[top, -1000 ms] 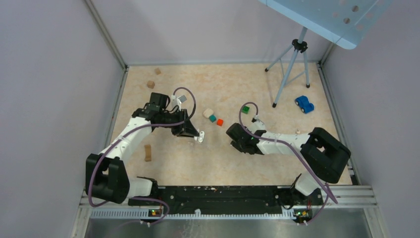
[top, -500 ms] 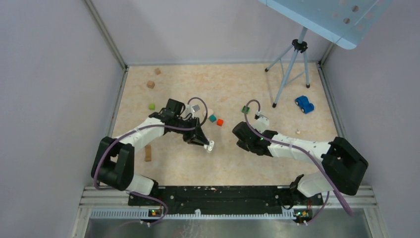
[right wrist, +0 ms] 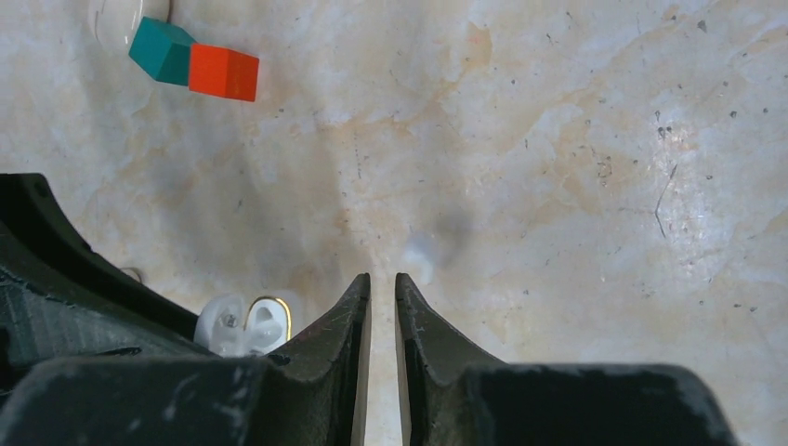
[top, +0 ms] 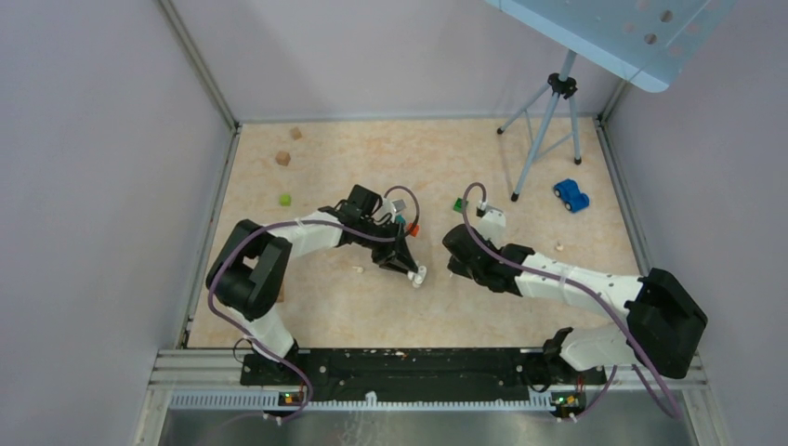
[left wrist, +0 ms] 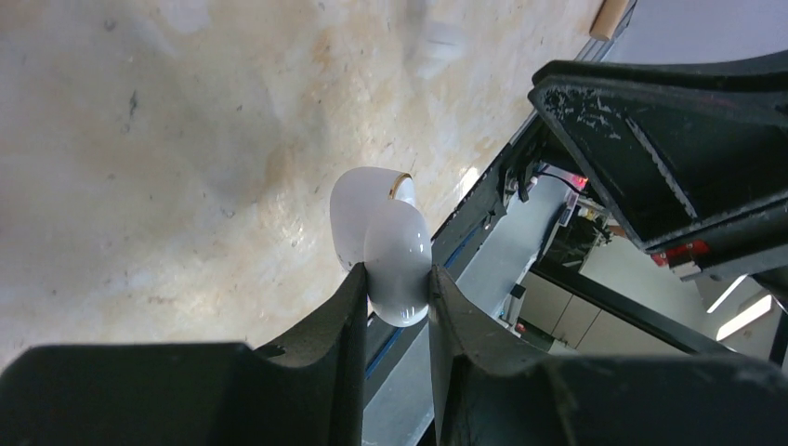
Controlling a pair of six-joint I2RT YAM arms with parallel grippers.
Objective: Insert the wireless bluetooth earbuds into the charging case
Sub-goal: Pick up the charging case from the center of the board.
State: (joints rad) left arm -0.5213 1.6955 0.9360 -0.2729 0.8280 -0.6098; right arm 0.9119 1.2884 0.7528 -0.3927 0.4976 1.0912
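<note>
White charging case, pinched in left gripper (top: 415,272), has been swung toward 4 o'clock; right gripper (right wrist: 382,279) nearly closed, empty; insertion judged pending.

Left gripper (left wrist: 397,281) jaws pinch a shiny white charging case w/ a gold rim, up over the beige surface (left wrist: 139,139).
</note>
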